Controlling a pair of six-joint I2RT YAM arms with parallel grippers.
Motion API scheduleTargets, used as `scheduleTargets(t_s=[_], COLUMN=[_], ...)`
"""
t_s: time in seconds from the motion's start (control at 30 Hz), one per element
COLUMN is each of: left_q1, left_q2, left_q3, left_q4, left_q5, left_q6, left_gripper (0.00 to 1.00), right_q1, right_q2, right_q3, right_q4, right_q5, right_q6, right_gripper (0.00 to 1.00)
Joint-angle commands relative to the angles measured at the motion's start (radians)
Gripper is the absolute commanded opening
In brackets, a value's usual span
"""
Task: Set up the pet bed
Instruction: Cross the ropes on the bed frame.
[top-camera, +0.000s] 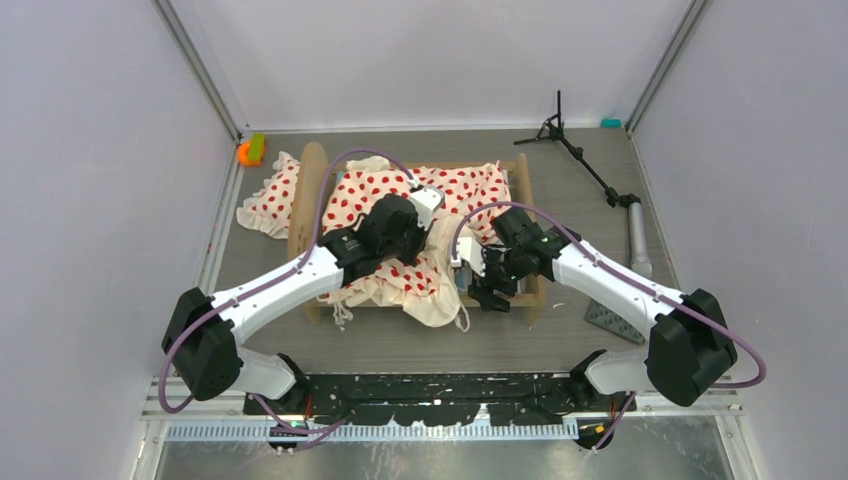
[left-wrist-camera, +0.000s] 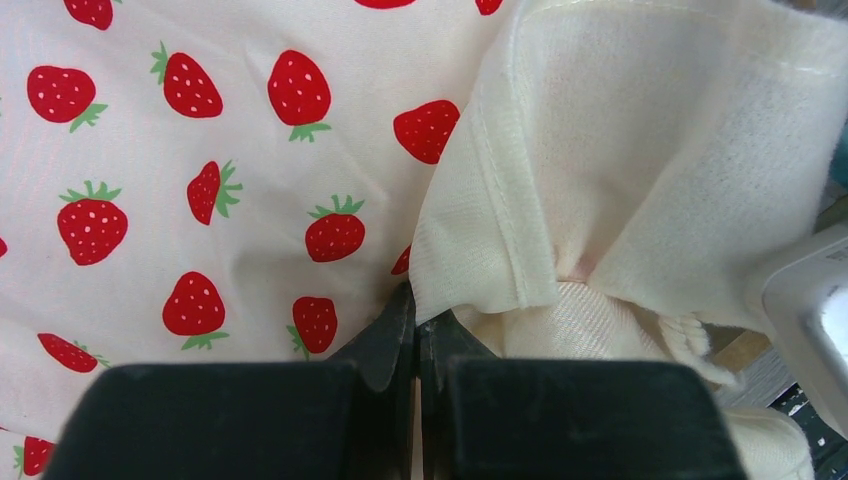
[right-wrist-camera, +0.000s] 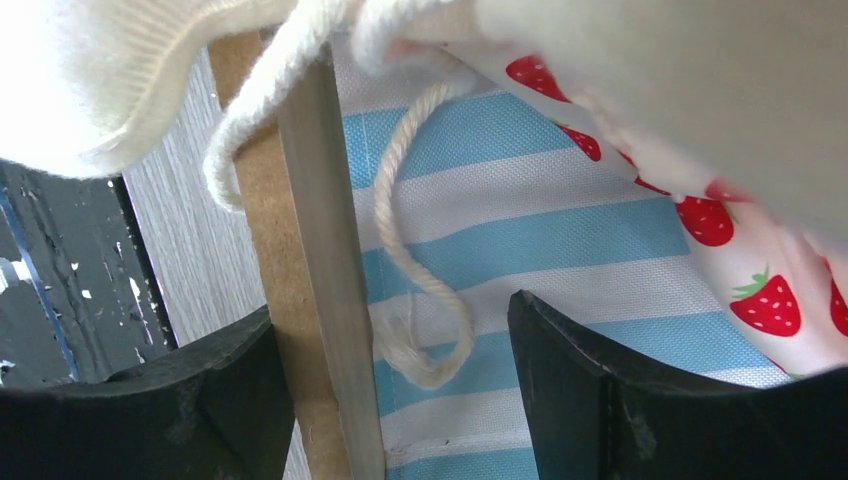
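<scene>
Half done at best, I'd say. The pet bed (top-camera: 308, 195) stands in the middle of the counter (top-camera: 380, 345), its wooden frame upright and the blue-and-white striped mattress (right-wrist-camera: 560, 240) already lying inside it. That part looks finished.

The blanket (top-camera: 375, 190), cream with red strawberries, is on the bed but far from tidy. It is bunched across the centre of the top view, one flap is turned back to show its plain cream underside, and a corner spills over the near rail toward the bottom of the frame.

My left hand (left-wrist-camera: 416, 335) is shut tight over the middle of the bed. The folded cream hem meets its tips and seems to be pinched there, though the fabric is too thin for me to be sure.

My right hand (right-wrist-camera: 390, 320) is wide open and holds nothing. Its jaws straddle the wooden side rail (right-wrist-camera: 320, 300) and the mattress edge, and a loose cream cord (right-wrist-camera: 400, 260) curls on the stripes between them.

A small strawberry pillow (top-camera: 272, 197) lies on the counter just outside the end board, in the upper left of the top view.

What remains, as I judge it:
- Spread the blanket flat and bring its hanging corner inside the frame.
- Lift the pillow onto the bed.
</scene>
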Motion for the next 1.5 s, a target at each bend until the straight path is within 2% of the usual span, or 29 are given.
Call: scheduleTargets(t_s=[0.0,0.2,0.4,0.7,0.87,1.13,1.33,1.47], left_q1=[0.010,0.011,0.011,0.012,0.013,0.013,0.013,0.012], left_q2=[-0.023,-0.019,-0.017,-0.013,-0.009,-0.034,-0.071,-0.084], left_q3=[-0.008,-0.012,-0.014,-0.019,-0.028,-0.066,-0.101,-0.120], left_q4=[0.025,0.030,0.034,0.043,0.045,0.048,0.052,0.054], left_q5=[-0.015,-0.019,-0.018,-0.010,-0.013,-0.012,-0.011,0.002], left_q6=[-0.009,-0.010,-0.015,-0.025,-0.025,-0.033,-0.049,-0.068], left_gripper=[0.00,0.00,0.00,0.00,0.00,0.00,0.00,0.00], right_q1=[0.003,0.050,0.077,0.106,0.137,0.176,0.214,0.219], right_q2=[0.016,-0.001,-0.073,-0.033,0.018,0.066,0.182,0.155], right_q3=[0.013,0.017,-0.008,-0.004,-0.021,-0.115,-0.059,-0.037], right_q4=[-0.100,-0.203,-0.212,-0.251,-0.236,0.040,-0.020,-0.013], right_q5=[-0.060,-0.181,-0.287,-0.310,-0.276,-0.034,-0.006,0.005], right_q6=[-0.017,-0.061,-0.084,-0.115,-0.087,0.161,0.137,0.137], right_gripper=[0.74,0.70,0.70,0.69,0.68,0.67,0.64,0.64])
